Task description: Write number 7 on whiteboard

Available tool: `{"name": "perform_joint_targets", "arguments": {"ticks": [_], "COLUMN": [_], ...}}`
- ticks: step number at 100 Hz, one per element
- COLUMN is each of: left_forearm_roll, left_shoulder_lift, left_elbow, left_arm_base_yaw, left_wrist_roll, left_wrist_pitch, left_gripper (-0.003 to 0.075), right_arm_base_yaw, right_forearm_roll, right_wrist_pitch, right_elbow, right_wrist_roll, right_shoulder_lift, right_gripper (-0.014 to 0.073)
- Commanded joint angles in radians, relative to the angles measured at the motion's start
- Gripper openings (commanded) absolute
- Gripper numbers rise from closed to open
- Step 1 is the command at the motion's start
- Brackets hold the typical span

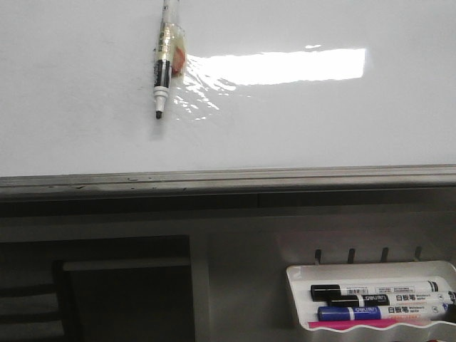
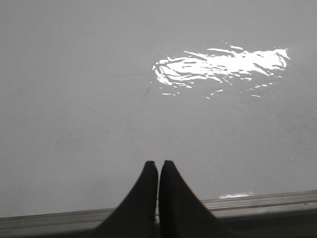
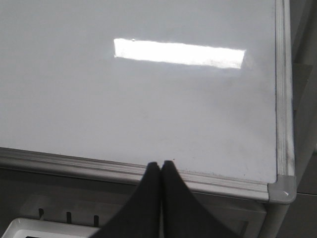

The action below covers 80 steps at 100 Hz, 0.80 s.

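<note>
Sitting nearest in the front view, a white marker tray (image 1: 370, 299) at the near right holds two black markers (image 1: 381, 290) and a blue marker (image 1: 385, 312), all capped and lying flat. Just beyond it runs the grey edge rail (image 1: 228, 178) of the whiteboard (image 1: 320, 128), whose glossy surface fills the far part of the view and carries a bright bar of glare.

On the board at the far left, an uncapped marker (image 1: 164, 60) with yellowish tape around its barrel points its black tip toward the near side. Whether the tip touches the surface cannot be told, and what holds it is out of frame.

The left end effector (image 2: 158, 168) hangs over the near rail with its dark fingers pressed together and nothing between them. The right end effector (image 3: 160, 168) is likewise closed and empty, over the rail near the board's right corner (image 3: 282, 188).

No stroke of the number 7 shows anywhere on the board in any view; only a tiny faint mark appears in the left wrist view, too small to identify. By my judgement the writing has not yet started, so the top bar and the long downstroke are both left to do.
</note>
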Motion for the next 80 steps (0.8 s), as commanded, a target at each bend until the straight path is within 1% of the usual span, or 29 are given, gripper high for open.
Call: {"name": "perform_joint_targets", "arguments": {"ticks": [1,28,38,48,59,66,67,75,78,80], "left_forearm_roll": [-0.009,-0.012,-0.075,-0.184,-0.369,-0.52,-0.52,-0.696,-0.738,-0.764], "left_shoulder_lift": [-0.03,-0.03,-0.03,-0.03,-0.03,-0.03,-0.03,-0.03,-0.03,-0.03], "left_elbow": [0.035,0.035,0.035,0.035,0.035,0.035,0.035,0.034,0.032,0.029], "left_arm_base_yaw": [0.002,0.002,0.002,0.002,0.002,0.002,0.002,0.002,0.002,0.002], "left_wrist_roll": [-0.01,-0.01,-0.01,-0.01,-0.01,-0.01,-0.01,-0.01,-0.01,-0.01], "left_wrist_pitch": [-0.068,-0.068,-0.068,-0.068,-0.077,-0.083,-0.083,-0.083,-0.083,-0.083], "left_gripper": [-0.002,-0.002,-0.002,-0.002,-0.002,-0.002,-0.002,-0.002,-0.002,-0.002], "right_arm_base_yaw": [-0.007,-0.007,-0.007,-0.007,-0.007,-0.007,-0.007,-0.007,-0.007,-0.007], "right_forearm_roll": [0.004,0.004,0.02,0.11,0.247,0.358,0.383,0.543,0.615,0.638], "right_wrist_pitch": [-0.074,-0.076,-0.076,-0.086,-0.121,-0.149,-0.153,-0.167,-0.167,-0.165], "right_elbow": [0.03,0.03,0.03,0.03,0.03,0.03,0.03,0.03,0.028,0.026], "right_wrist_roll": [-0.007,-0.007,-0.005,-0.005,-0.005,-0.005,-0.005,-0.005,-0.005,-0.005], "right_shoulder_lift": [-0.019,-0.019,-0.019,-0.019,-0.019,-0.019,-0.019,-0.019,-0.019,-0.019], "right_gripper": [-0.0064,-0.0064,-0.0064,-0.0064,-0.0064,-0.0064,-0.0064,-0.0064,-0.0064,-0.0064]}}
